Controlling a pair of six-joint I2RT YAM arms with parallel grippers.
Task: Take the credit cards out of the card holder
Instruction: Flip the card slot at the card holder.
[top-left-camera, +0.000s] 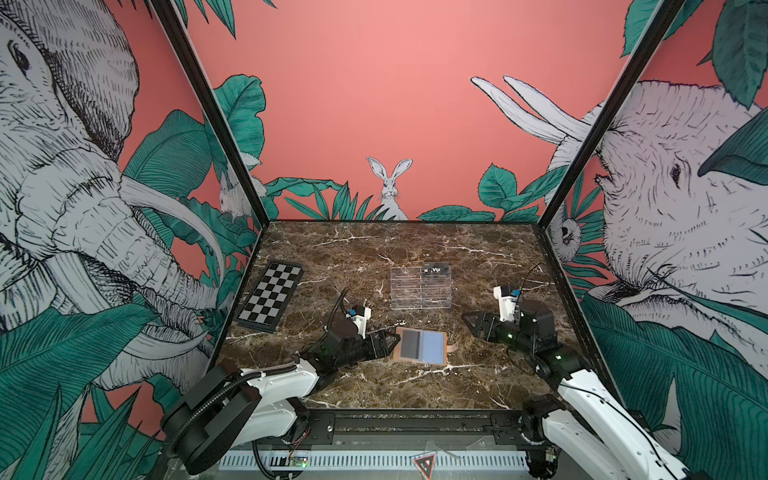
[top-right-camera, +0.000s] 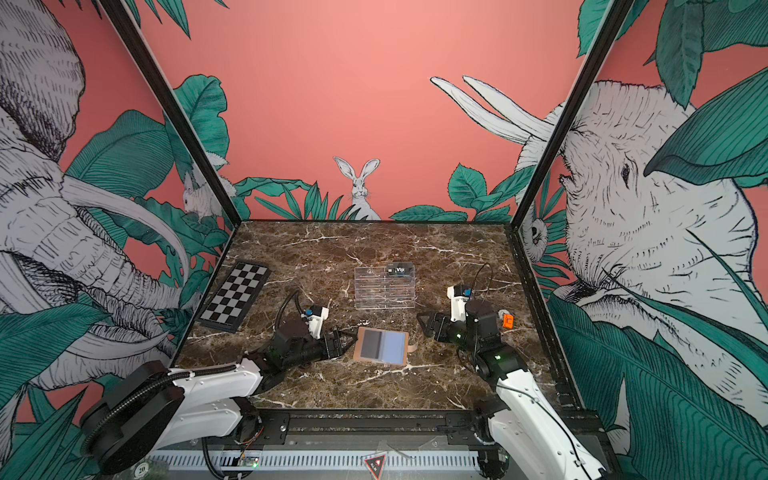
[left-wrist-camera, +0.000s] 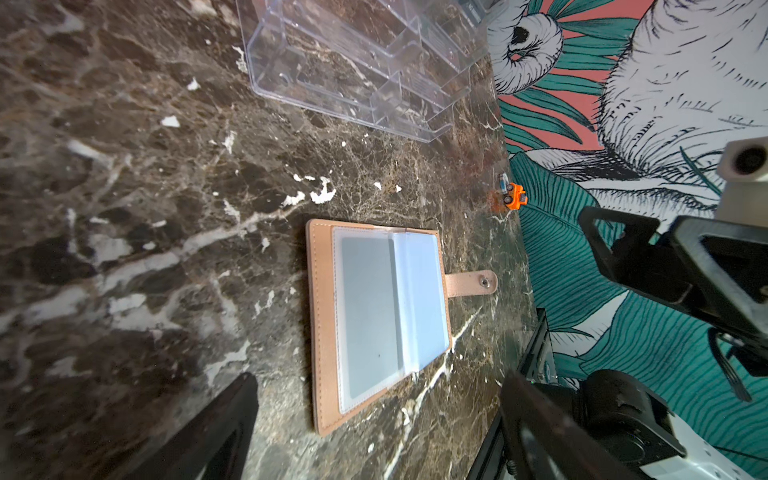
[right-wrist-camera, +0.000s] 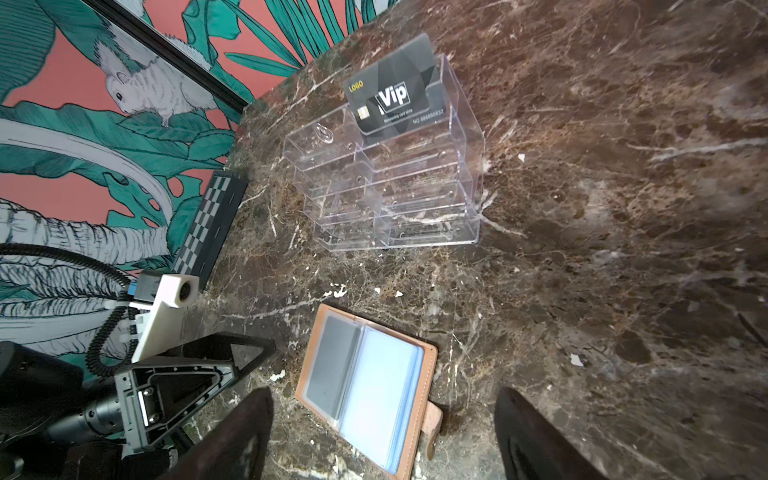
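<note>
Top views: brown marble desk (top-left-camera: 374, 249); card holder lower centre, one hand on each side of it.
Card holder (top-left-camera: 420, 345): tan, lying open and flat on the desk, inside facing up. Snap tab (left-wrist-camera: 471, 284) sticks out from its right edge in both top views, unfastened.
Sleeves (left-wrist-camera: 419, 299): clear plastic. Left page shows a dark grey card (left-wrist-camera: 368, 316) inside its sleeve. Right page reads pale blue, contents can't tell.
Vip card (right-wrist-camera: 397, 97): black credit card, white "Vip" lettering, standing upright in the top right pocket of the clear acrylic tiered stand (top-left-camera: 419, 291). Stand sits above the holder in frame, well apart from it.
Left hand (top-left-camera: 388, 343): fingers (left-wrist-camera: 224, 432) spread wide, gripping nothing. Tips just beside the holder's left edge; contact can't tell.
Right hand (top-left-camera: 473, 326): fingers (right-wrist-camera: 536, 436) spread wide, gripping nothing. Sits right of the holder, apart from it, pointing towards it.
Left wrist view: holder centre frame, finger tips at the bottom edge on either side of it.
Right wrist view: holder lower centre, its tab end between the two dark fingers at the bottom edge.
Chequered board (top-left-camera: 272, 297): flat at the left edge of the desk, well apart from the holder.
Toy car (top-right-camera: 508, 321): small, orange, on the desk near its right edge.
</note>
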